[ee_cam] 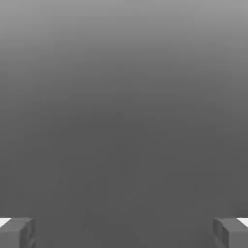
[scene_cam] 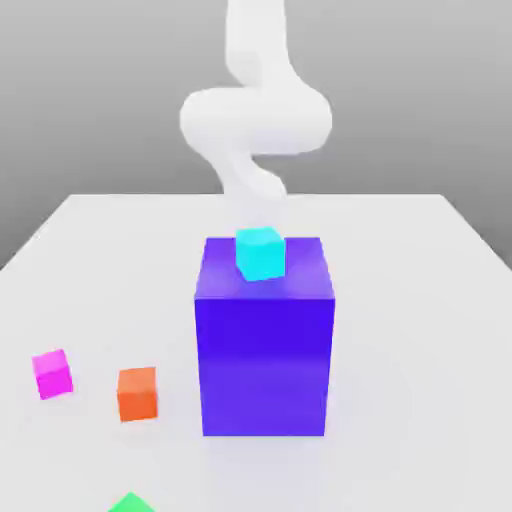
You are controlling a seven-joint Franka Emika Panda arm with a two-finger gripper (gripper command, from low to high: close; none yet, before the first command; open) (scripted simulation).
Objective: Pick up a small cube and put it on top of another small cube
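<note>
With gripper (ee_cam: 124, 232) fingers spread wide, descend squarely over the magenta cube (scene_cam: 52, 374) at lower left, avoiding the neighbouring orange cube (scene_cam: 137, 393).

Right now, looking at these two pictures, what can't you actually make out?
- Green thing: exterior view, cut off by the bottom edge; shape unknown.
- Arm: exterior view, its lower end runs down behind the blue block and cyan cube.
- Gripper: hand view, fingertips cut off at the bottom corners, wide apart, nothing between them.
- Hand view background: plain grey, no table or cubes to place.
</note>
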